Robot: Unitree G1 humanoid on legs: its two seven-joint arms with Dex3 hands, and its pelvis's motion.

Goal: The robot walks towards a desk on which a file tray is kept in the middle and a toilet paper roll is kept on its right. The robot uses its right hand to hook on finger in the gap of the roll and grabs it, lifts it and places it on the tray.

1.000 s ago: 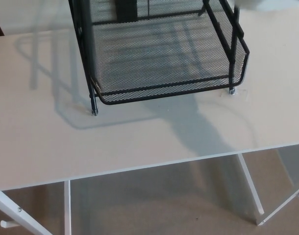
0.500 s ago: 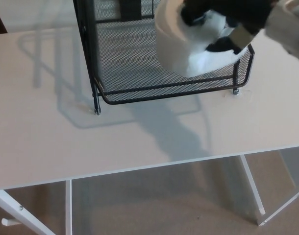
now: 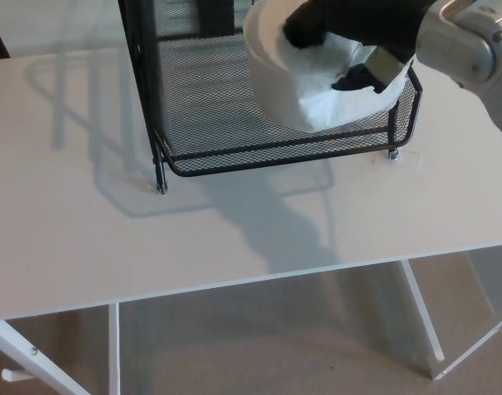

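A white toilet paper roll (image 3: pixel 304 78) hangs over the right half of the black mesh file tray (image 3: pixel 234 156), held up by my right hand (image 3: pixel 350 25). That black hand comes in from the top right and is shut on the roll, one finger pushed into the core hole. A thumb tip shows at the roll's right side. The silver forearm (image 3: pixel 469 41) runs off toward the right edge. The roll hides part of the tray's right wall. My left hand is not in view.
The tray stands on a white desk (image 3: pixel 111 247) whose front edge crosses the lower picture. Below it are white desk legs (image 3: pixel 421 317) and beige carpet. Tray uprights rise at the tray's left front corner (image 3: pixel 148 90).
A second ago the tray held nothing and no hand showed. The right hand has come in from the right with the roll and shifted slightly left over the tray.
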